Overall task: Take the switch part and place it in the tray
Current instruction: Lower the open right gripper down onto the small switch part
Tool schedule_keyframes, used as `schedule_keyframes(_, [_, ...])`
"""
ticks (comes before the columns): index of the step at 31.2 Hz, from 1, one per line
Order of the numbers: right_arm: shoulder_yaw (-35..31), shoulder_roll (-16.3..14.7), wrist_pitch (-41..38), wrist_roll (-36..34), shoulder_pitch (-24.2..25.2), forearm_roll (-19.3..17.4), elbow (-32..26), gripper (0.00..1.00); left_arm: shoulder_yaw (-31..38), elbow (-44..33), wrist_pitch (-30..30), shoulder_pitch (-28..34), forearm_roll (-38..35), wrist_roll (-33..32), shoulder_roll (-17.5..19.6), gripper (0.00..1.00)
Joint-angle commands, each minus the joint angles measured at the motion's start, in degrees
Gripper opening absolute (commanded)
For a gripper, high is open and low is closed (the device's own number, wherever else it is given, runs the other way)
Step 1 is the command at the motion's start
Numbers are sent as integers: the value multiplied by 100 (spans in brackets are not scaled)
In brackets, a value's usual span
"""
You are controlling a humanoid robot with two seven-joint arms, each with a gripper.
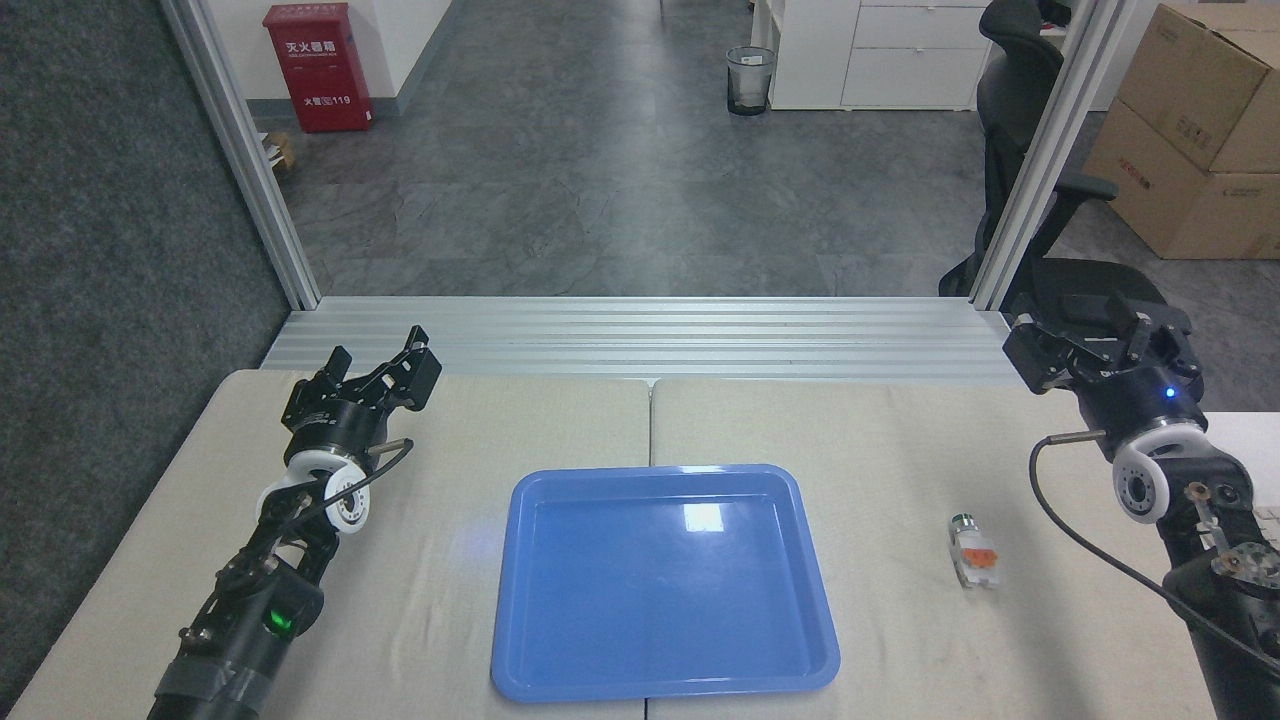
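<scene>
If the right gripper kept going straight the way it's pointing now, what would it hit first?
Likely nothing on the table. The right gripper points away toward the far table edge, not toward the switch part, which lies nearer. Beyond it stands the black office chair, though depth is unclear.

One view only here, the head view, high above the near edge of the table (880,430) and looking forward and down. Both arms reach in from the bottom corners: the left gripper (385,365) on the left, the right gripper (1095,340) on the right. The tray (515,560) sits between them, close under the lens. Beyond both grippers the view runs far out across the grey floor (600,180). No second view shares anything.
</scene>
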Motion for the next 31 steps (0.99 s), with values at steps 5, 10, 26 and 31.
schedule_keyframes(5, [107,140,7,2,70,-11,-111,98,0,6,0,0,0,1,1,100])
schedule_keyframes(10, [177,219,-20,2,236,-11,-172,98,0,6,0,0,0,1,1,100])
schedule_keyframes(26, [309,878,129,2,1423,68,697,93,0,6,0,0,0,1,1,100])
schedule_keyframes(31, [397,843,674,-16,1467,68,926,93,0,-2,0,0,0,1,1,100])
